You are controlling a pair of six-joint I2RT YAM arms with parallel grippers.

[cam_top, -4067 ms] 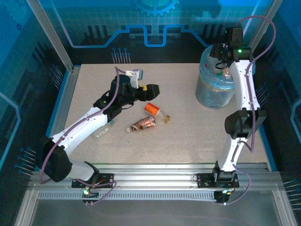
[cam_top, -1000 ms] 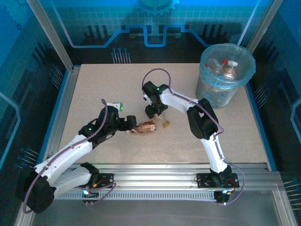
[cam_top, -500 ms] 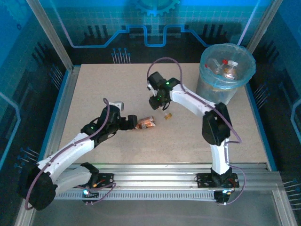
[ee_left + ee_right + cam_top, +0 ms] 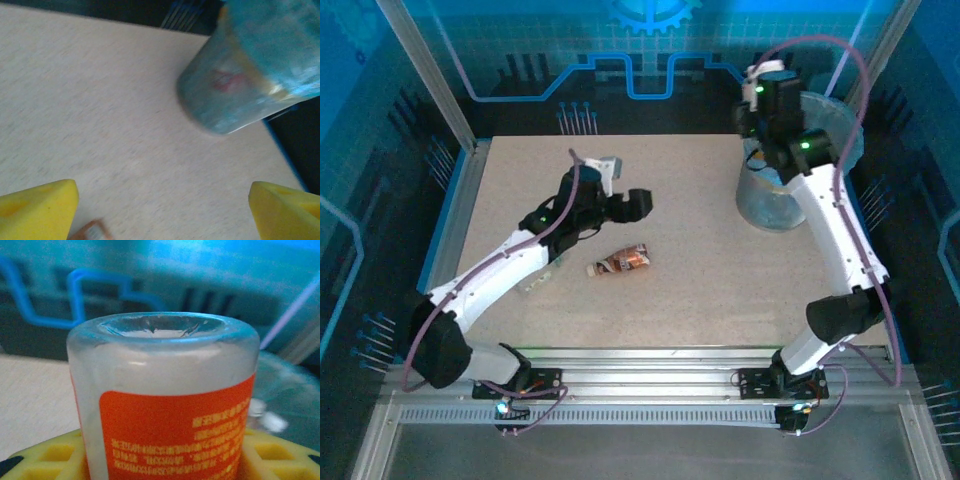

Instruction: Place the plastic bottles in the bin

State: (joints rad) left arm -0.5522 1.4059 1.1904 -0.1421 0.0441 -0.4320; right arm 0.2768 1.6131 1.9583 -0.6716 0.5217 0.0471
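We see a cool blue cast over everything, the light soft and even. On the table (image 4: 700, 290) left of the bin (image 4: 770, 205), shadows are faint. The left wrist view smears the bin with motion blur; in the right wrist view, behind the sharp orange-labelled bottle (image 4: 165, 405), the bin is defocused.

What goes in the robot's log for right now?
left gripper: open | right gripper: shut on orange-label bottle, at bin | brown bottle: lying on table

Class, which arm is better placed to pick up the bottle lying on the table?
Left. The left end effector, open, hovers near the lying bottle; the right end effector is at the bin, gripping an orange-labelled bottle.
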